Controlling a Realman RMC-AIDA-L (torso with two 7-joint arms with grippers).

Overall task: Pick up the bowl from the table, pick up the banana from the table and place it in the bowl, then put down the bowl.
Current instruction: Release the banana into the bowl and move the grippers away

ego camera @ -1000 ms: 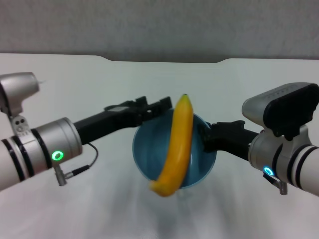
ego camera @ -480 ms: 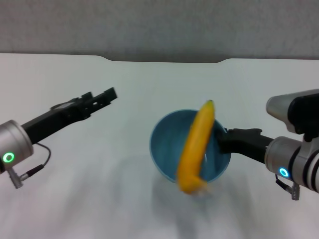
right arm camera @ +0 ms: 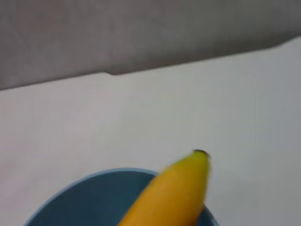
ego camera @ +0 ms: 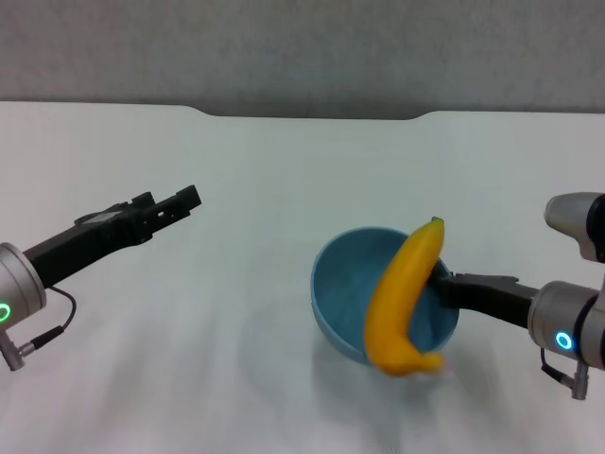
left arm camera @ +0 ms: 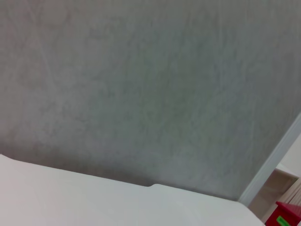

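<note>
The light-blue bowl [ego camera: 345, 284] is right of centre in the head view, tilted and casting a faint shadow on the white table [ego camera: 284, 161]. The yellow banana [ego camera: 402, 303] lies slanted across the bowl, its dark stem tip up over the far rim and its lower end hanging over the near rim. My right gripper [ego camera: 446, 284] is shut on the bowl's right rim, partly hidden behind the banana. In the right wrist view the banana [right arm camera: 174, 197] sits over the bowl [right arm camera: 94, 197]. My left gripper [ego camera: 182, 200] is far off to the left, open and holding nothing.
The table's notched far edge [ego camera: 312, 115] meets a grey wall. The left wrist view shows only wall, a strip of table [left arm camera: 70, 197] and a small red object [left arm camera: 288, 214] off in a corner.
My left gripper has drawn back to the left. The right arm has carried the bowl with the banana to the right and toward me.
</note>
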